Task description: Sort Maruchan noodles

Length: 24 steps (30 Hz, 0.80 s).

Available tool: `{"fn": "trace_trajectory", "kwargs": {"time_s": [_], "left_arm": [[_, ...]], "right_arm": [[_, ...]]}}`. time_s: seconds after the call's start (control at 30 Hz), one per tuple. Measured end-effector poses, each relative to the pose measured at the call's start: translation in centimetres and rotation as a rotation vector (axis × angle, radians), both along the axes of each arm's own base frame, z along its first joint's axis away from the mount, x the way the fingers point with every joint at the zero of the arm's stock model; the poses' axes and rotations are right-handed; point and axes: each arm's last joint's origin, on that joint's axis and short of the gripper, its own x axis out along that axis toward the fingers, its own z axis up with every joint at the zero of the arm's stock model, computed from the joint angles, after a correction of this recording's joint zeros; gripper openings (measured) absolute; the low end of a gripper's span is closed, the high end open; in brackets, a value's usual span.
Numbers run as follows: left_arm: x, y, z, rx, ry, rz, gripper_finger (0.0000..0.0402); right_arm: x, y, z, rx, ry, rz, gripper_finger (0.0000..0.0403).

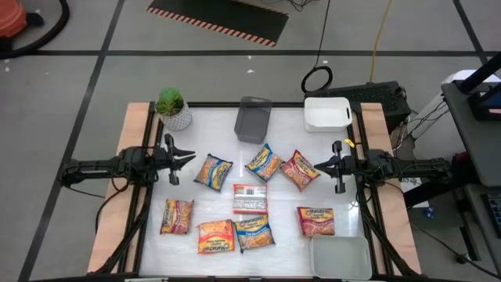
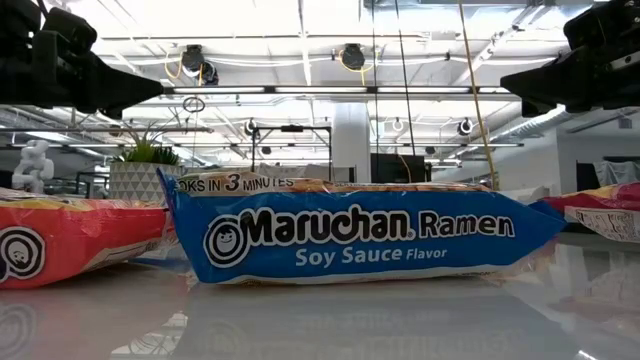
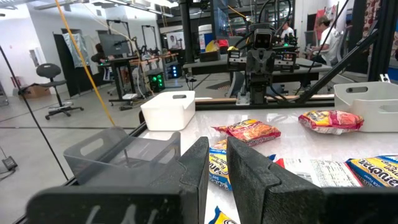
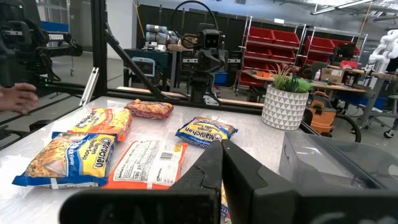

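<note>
Several Maruchan noodle packets lie flat on the white table top: blue-and-yellow ones (image 1: 213, 171) (image 1: 264, 162) (image 1: 253, 233), red ones (image 1: 300, 169) (image 1: 315, 221), orange ones (image 1: 178, 216) (image 1: 216, 236) and a white-and-red one (image 1: 250, 198). The low view shows the near blue Soy Sauce packet (image 2: 350, 235) up close. My left gripper (image 1: 190, 157) hovers at the table's left side, open only by a narrow gap (image 3: 216, 163), and is empty. My right gripper (image 1: 319, 166) hovers at the right side, shut (image 4: 222, 163) and empty, close to the red packet.
A grey tray (image 1: 253, 119) and a white tray (image 1: 326, 113) stand at the far edge. Another pale tray (image 1: 340, 257) stands at the near right corner. A small potted plant (image 1: 172, 108) stands at the far left corner. A person's hand (image 4: 15, 96) shows beyond the table.
</note>
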Motion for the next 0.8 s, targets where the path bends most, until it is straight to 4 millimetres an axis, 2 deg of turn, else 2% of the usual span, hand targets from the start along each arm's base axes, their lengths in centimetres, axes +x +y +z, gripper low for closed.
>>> {"fn": "trace_trajectory", "kwargs": {"time_s": [0.8], "left_arm": [[0.00, 0.00, 0.00, -0.031, -0.006, -0.002, 0.0065]], "right_arm": [[0.00, 0.00, 0.01, 0.000, 0.000, 0.000, 0.0000]]}}
